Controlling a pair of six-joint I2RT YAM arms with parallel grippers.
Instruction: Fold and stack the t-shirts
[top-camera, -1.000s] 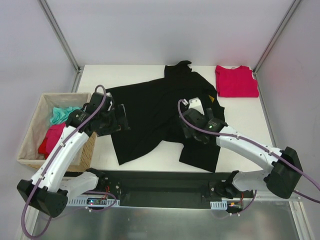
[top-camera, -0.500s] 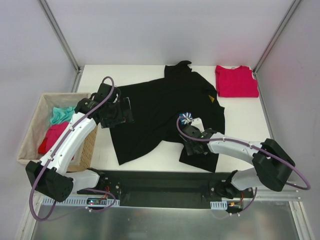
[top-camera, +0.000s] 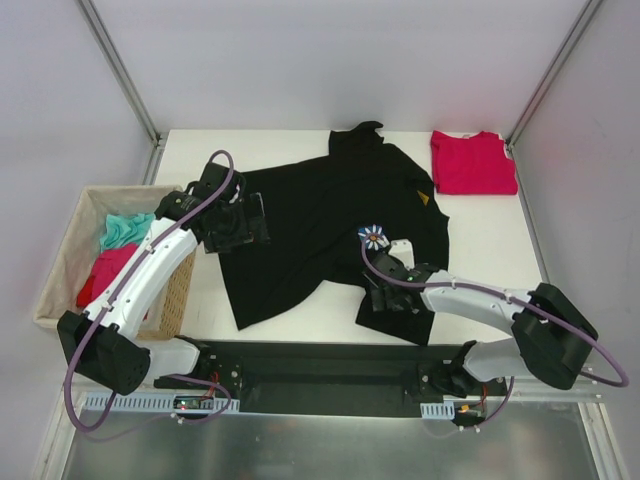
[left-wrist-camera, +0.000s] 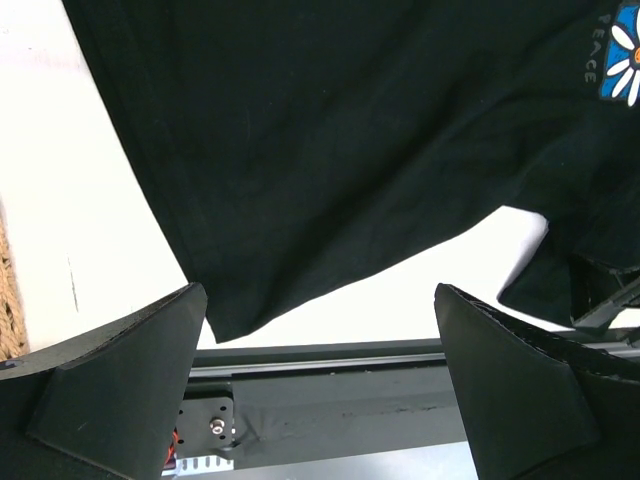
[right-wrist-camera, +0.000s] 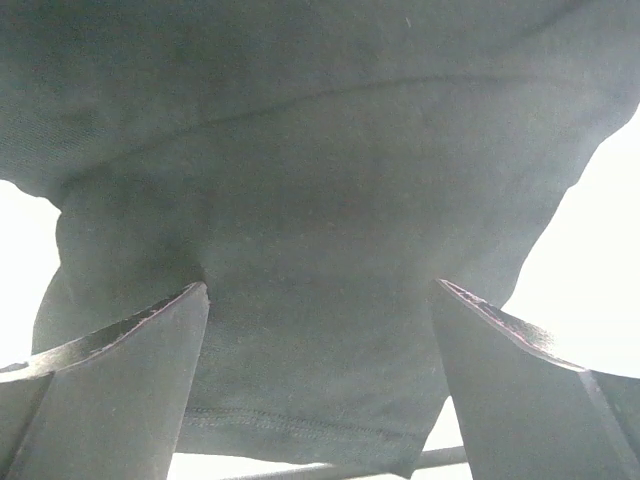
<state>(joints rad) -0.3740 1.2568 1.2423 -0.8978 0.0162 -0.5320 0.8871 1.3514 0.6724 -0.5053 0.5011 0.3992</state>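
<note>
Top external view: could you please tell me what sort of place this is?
Probably a robot test cell, not a home: a white table walled by pale panels, two arms bolted at its near edge, a woven basket of clothes beside it.

Black t-shirt (left-wrist-camera: 340, 150) emblem (left-wrist-camera: 622, 65) cut by frame edge in left wrist view.

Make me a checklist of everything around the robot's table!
Surface: white tabletop, no spills seen.
Job's things: large black cloth t-shirt lying rumpled, unfolded; crimson-red cloth t-shirt folded at the far right.
Clutter: woven tan basket at left, teal cloth and red cloth inside.
Grippers: left gripper open over the black shirt's left side; right gripper open, low over its near hem.
Cables: purple cables along both arms.
Surroundings: pale walls, metal posts.
</note>
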